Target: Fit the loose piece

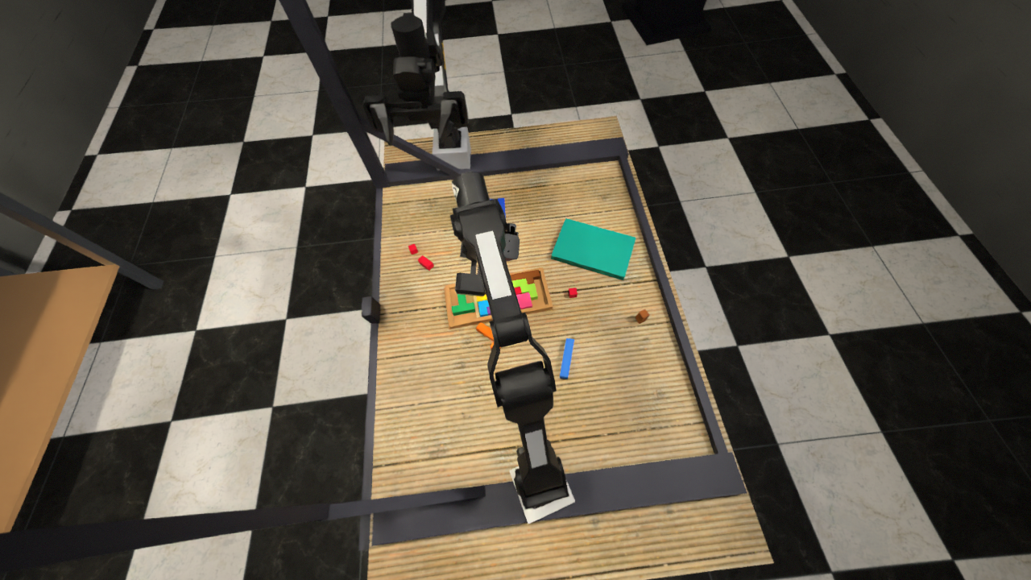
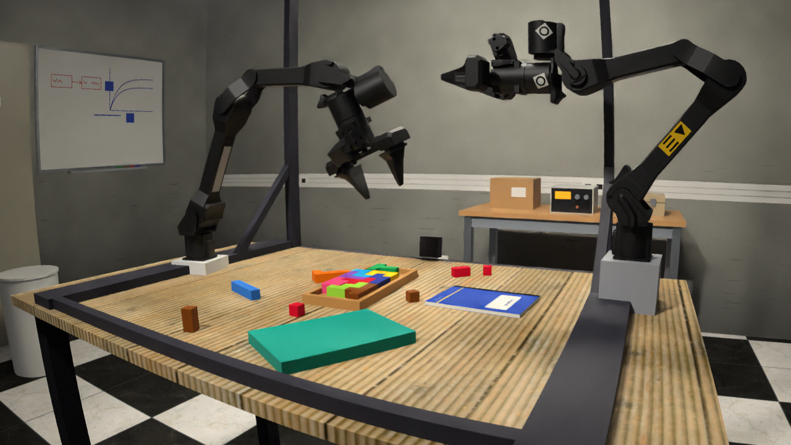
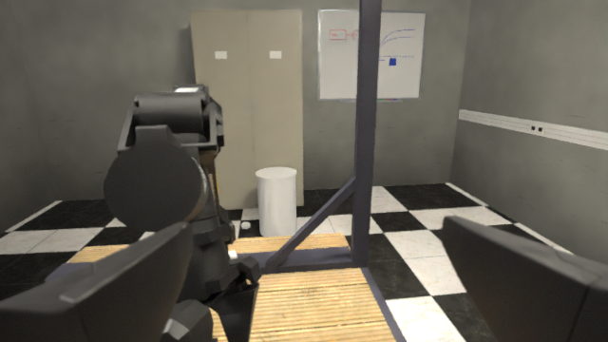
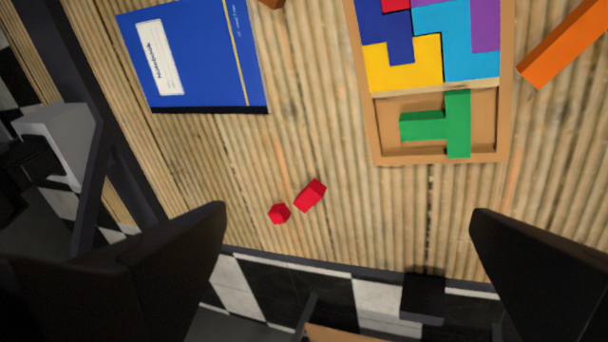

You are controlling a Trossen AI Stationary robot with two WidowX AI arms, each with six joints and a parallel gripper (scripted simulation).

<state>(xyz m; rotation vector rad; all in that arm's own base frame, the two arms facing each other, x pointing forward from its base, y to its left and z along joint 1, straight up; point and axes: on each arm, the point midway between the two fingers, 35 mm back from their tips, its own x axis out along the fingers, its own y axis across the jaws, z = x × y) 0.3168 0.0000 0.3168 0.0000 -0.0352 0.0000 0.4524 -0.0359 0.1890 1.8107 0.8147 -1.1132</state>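
Looking down from above, we find the right claw (image 1: 490,263) (image 2: 384,190) (image 4: 350,217) spread over the bench (image 1: 446,425) (image 2: 469,354) (image 4: 190,157), near the wooden board (image 1: 461,321) (image 2: 332,300) (image 4: 504,119). Its arm hides part of the puzzle, so we cannot confirm the hole.

Exterior view: the right claw hangs above the board, touching nothing, probably kept high for a choice of approach. The left claw (image 1: 416,121) (image 2: 443,76) (image 3: 318,231) points level, well apart from the pieces, presumably parked to leave room.

Left wrist: fingers wide, nothing between them.

Right wrist: also wide and unladen. Beyond the fingertips, a green T-shaped piece (image 1: 463,306) (image 2: 384,267) (image 4: 458,123) lies in the board's end compartment; an orange piece (image 1: 484,330) (image 2: 326,275) (image 4: 562,45) rests just outside the rim. We cannot tell which matches; the hole's outline must decide. We judge fitting is still ahead.
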